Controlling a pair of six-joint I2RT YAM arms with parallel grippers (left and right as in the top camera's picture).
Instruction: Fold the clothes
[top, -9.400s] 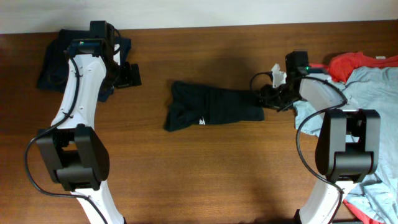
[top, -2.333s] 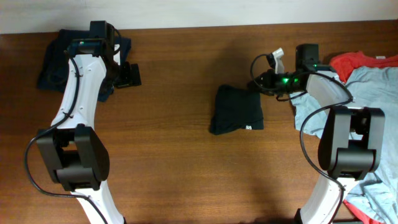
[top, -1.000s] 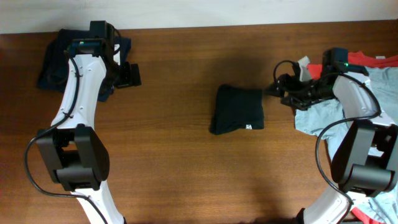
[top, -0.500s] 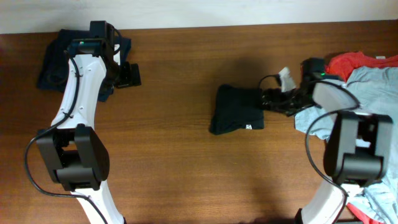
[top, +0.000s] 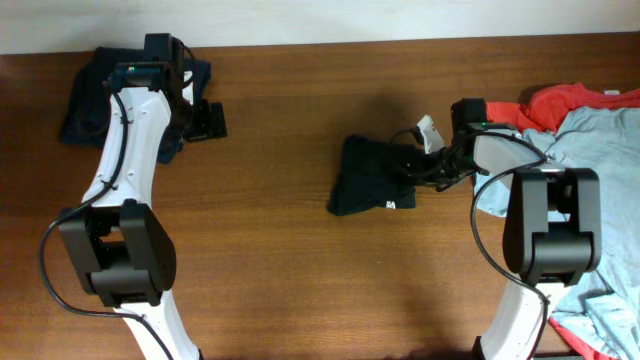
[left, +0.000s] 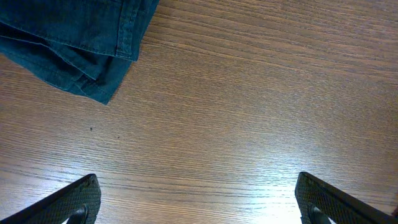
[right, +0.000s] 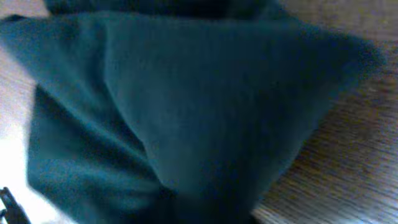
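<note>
Black soft-cloth folded T-shirt (top: 372, 176) lies mid brown wooden tabletop (top: 300, 270) | right fingers (top: 410, 166) pressed together, pinching its right edge | left fingers (left: 73, 200) spread, idle | step: likely another fold | next: lift edge, carry it leftward over

I am not finding any writing that can be read. The black T-shirt (top: 372, 178), lying folded at the middle of the bench (top: 300, 290), is showing a small white label (top: 388, 206) at its near edge, toward the right. From overhead that label is coming through only as a pale speck, too small for me to tell letters, a brand or numbers on it. Up close, my right wrist camera is giving only blurred dark cloth.
</note>
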